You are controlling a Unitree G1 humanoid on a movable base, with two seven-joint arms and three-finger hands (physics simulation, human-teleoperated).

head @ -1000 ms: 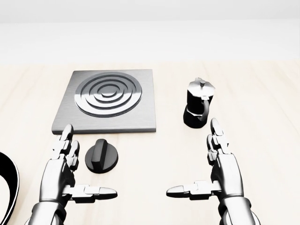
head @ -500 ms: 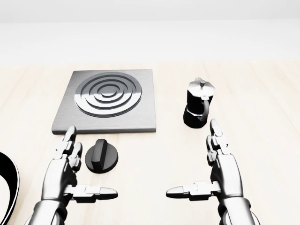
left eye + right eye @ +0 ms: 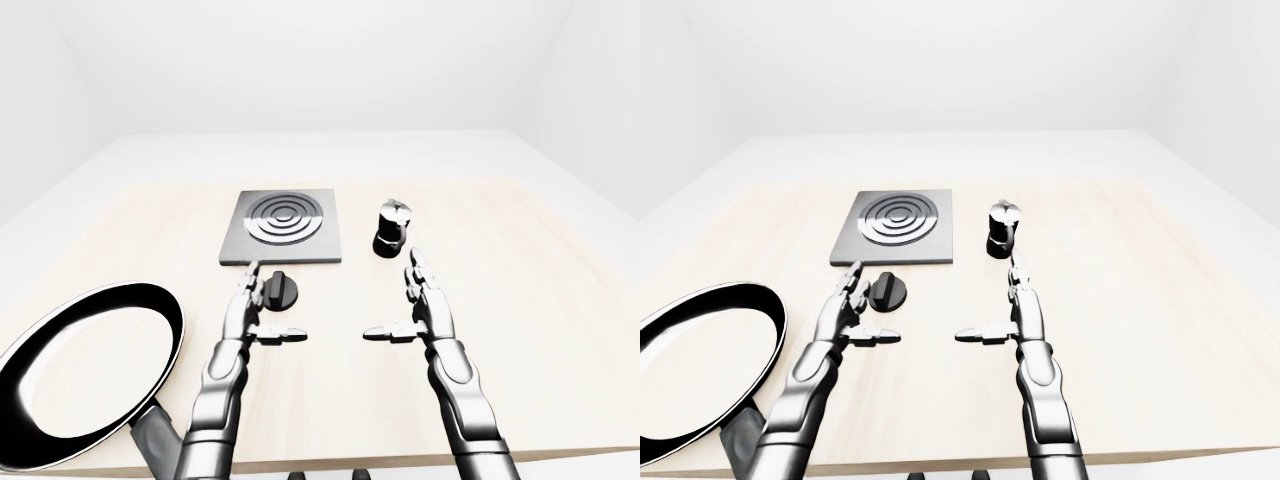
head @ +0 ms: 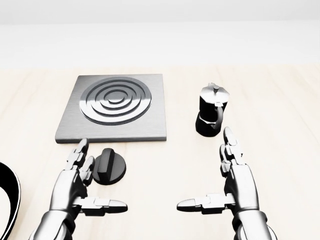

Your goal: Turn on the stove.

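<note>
Both hands spread: left hand (image 4: 75,187) just beside knob (image 4: 109,166); right hand (image 4: 235,182) over bare table (image 4: 165,170).

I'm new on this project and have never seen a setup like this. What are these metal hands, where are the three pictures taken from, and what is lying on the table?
These are simulator renders from three cameras on a humanoid robot's head, all looking out over its own arms: a close head view and two wider eye views that show nearly the same scene.

The left hand and right hand each have three fingers. Both are open and hold nothing.

On the pale wooden table lie a grey stove plate with ring markings, a black round knob just below it, and a black moka pot to the right. A large black frying pan sits at the lower left of the eye views.

The left hand's fingers stand beside the knob, at its left edge; whether they touch it I cannot tell. The right hand hovers below the pot, apart from it.
</note>
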